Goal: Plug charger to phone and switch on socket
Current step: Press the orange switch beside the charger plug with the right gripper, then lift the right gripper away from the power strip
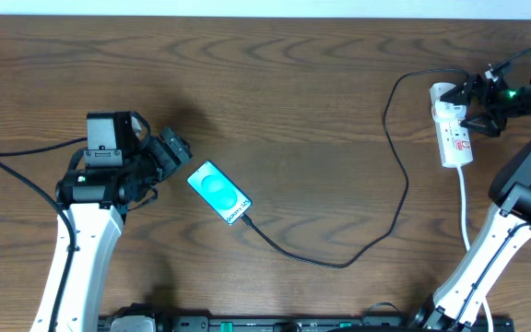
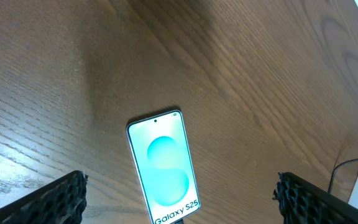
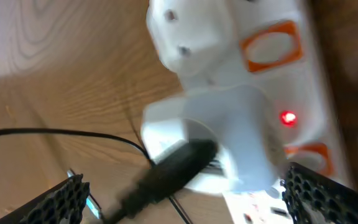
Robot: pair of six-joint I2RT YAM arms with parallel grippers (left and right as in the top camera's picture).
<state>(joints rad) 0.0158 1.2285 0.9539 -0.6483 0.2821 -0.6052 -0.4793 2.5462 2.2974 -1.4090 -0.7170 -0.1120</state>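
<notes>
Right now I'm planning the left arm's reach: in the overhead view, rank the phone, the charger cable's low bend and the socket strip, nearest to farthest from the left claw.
From the left claw:
1. phone, just beside it, mid-table.
2. charger cable's low bend, toward the front, right of centre.
3. socket strip, far right side.

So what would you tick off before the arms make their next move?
1. Charger cable reaches the bottom edge of the phone: ok, looks plugged in.
2. Cable's other end in the white adapter on the power strip: ok, though blurred.
3. Red light on the strip lit: ok.
4. Left claw open, clear of the phone: ok.
5. Right claw open, holding nothing: ok.
6. Right claw clear of the strip: cannot tell.
</notes>
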